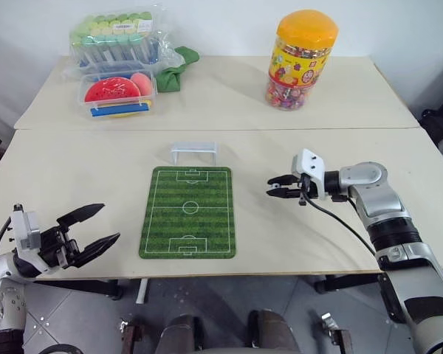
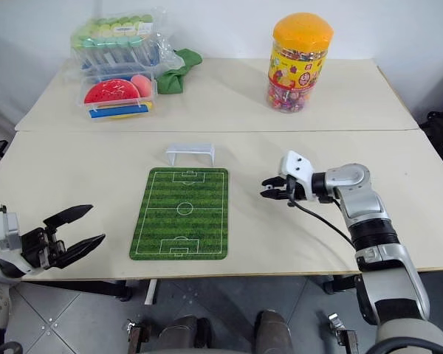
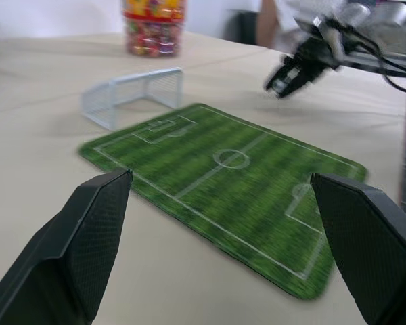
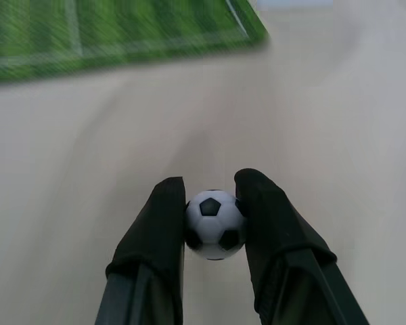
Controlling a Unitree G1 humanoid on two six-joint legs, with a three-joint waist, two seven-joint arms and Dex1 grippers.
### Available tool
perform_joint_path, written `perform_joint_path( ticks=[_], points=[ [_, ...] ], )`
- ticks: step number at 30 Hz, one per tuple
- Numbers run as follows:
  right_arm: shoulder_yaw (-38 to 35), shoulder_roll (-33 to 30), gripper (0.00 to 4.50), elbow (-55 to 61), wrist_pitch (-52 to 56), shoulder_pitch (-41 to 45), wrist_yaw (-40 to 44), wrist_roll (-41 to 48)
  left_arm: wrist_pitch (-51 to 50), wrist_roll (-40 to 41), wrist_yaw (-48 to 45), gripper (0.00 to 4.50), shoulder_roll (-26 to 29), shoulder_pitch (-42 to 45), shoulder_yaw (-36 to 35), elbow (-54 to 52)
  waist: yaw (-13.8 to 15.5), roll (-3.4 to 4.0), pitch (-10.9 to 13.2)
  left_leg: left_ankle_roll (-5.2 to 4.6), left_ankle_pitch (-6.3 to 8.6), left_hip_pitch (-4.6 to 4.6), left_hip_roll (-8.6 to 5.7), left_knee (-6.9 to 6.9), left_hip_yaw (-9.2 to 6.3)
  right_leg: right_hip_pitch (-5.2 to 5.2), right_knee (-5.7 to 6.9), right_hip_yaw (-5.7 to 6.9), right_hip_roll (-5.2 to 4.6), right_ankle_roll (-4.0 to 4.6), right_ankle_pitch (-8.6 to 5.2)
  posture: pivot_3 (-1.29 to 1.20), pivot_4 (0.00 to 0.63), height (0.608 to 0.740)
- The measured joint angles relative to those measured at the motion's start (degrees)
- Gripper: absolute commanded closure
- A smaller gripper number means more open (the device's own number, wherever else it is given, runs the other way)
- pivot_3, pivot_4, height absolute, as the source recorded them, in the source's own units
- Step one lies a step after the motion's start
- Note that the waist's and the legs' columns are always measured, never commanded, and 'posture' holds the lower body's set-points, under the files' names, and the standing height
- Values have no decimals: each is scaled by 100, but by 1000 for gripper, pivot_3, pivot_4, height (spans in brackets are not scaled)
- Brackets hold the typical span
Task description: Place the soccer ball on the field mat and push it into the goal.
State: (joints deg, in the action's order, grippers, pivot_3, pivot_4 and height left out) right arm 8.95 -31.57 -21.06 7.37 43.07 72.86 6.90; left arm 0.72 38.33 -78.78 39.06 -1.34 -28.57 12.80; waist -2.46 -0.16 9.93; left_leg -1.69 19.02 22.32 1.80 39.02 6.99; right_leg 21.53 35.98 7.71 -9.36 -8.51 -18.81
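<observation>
The right gripper (image 1: 283, 186) pinches the ball (image 4: 215, 224) between both fingers, just right of the mat (image 1: 189, 212). Carry it over the grass, lower until touching, then release gently to prevent rolling.

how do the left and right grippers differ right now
The left gripper has its fingers spread wide and holds nothing; the right gripper has its fingers pinched on the soccer ball. The left hangs at the table's near edge, left of the field mat; the right is over the table, right of the mat. Both point toward the mat.
</observation>
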Motion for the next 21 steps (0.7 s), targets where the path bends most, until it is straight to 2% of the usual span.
perform_joint_path(
  ticks=[3, 7, 10, 14, 21],
  points=[
    [443, 427, 3645, 1239, 756, -180, -75, 178, 100, -18, -469, 0, 52, -31, 48, 248, -23, 0, 0, 2, 1, -1, 1, 0, -3, 1, 3, 2, 2, 1, -1, 0, 150, 740],
    [1209, 993, 3645, 1900, 1249, -301, -407, -22, 247, -46, -720, 0, 136, -8, 86, 582, -4, -4, -2, 1, 2, 1, -4, 1, -6, 1, 3, 1, -2, 1, -1, 0, 150, 740],
    [1893, 1585, 3645, 2010, 1426, -372, -767, -284, 253, -34, -724, 0, 144, 43, 104, 616, 2, -4, -2, 2, 2, 3, -4, 1, -7, 4, 7, 2, -2, 2, -1, 0, 150, 740],
    [2352, 1944, 3645, 2038, 1507, -396, -1032, -510, 259, -25, -729, 0, 146, -45, 227, 605, -8, -7, -4, 1, 3, 3, -6, 1, -6, 4, 6, 1, -2, 2, -1, 0, 150, 740],
    [2513, 2039, 3645, 1655, 1388, -399, -1209, -717, 314, 72, -730, 0, 162, -117, 406, 592, -37, -8, -5, 2, 3, 2, -5, 0, -6, 4, 6, 1, 0, 2, -1, 0, 150, 740]
  ],
)
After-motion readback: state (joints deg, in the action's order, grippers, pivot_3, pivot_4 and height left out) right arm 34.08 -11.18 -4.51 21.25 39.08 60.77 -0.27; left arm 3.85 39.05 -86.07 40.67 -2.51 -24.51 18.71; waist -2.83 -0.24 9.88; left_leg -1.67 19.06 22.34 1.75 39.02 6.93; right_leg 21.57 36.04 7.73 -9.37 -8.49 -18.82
